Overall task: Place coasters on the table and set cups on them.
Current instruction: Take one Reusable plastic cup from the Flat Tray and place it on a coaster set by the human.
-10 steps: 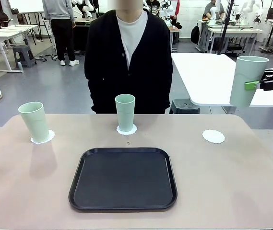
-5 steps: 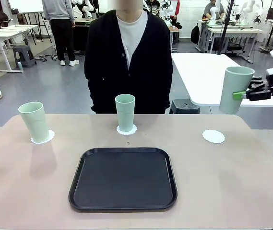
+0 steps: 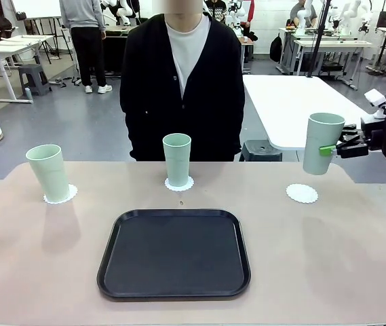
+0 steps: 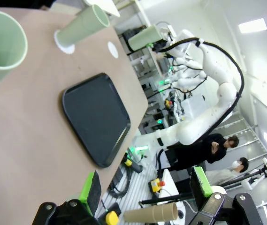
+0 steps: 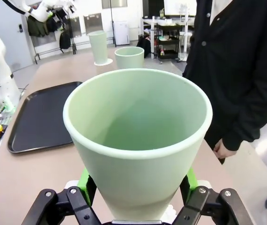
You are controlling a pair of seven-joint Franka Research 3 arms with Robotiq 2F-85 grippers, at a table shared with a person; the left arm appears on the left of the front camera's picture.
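Two mint-green cups stand on white lacy coasters on the tan table [image 3: 328, 265]: one at the far left [image 3: 48, 172], one at the middle [image 3: 177, 159]. A third coaster [image 3: 302, 193] lies bare at the far right. My right gripper [image 3: 334, 149] is shut on the third cup [image 3: 321, 143], held upright in the air just above and slightly right of that coaster. The right wrist view looks into this cup [image 5: 138, 131] from above, with green pads on both sides. My left gripper [image 4: 145, 187] is open and holds nothing, away from the cups.
A black tray [image 3: 174, 252] lies bare at the front middle of the table. A person in a black cardigan [image 3: 182, 81] stands at the far edge, a hand [image 5: 222, 149] hanging low. A white table [image 3: 294, 109] stands behind the right side.
My right gripper has carried the cup leftward and downward, from beyond the table's right edge to just above the bare coaster. Nothing else has moved.
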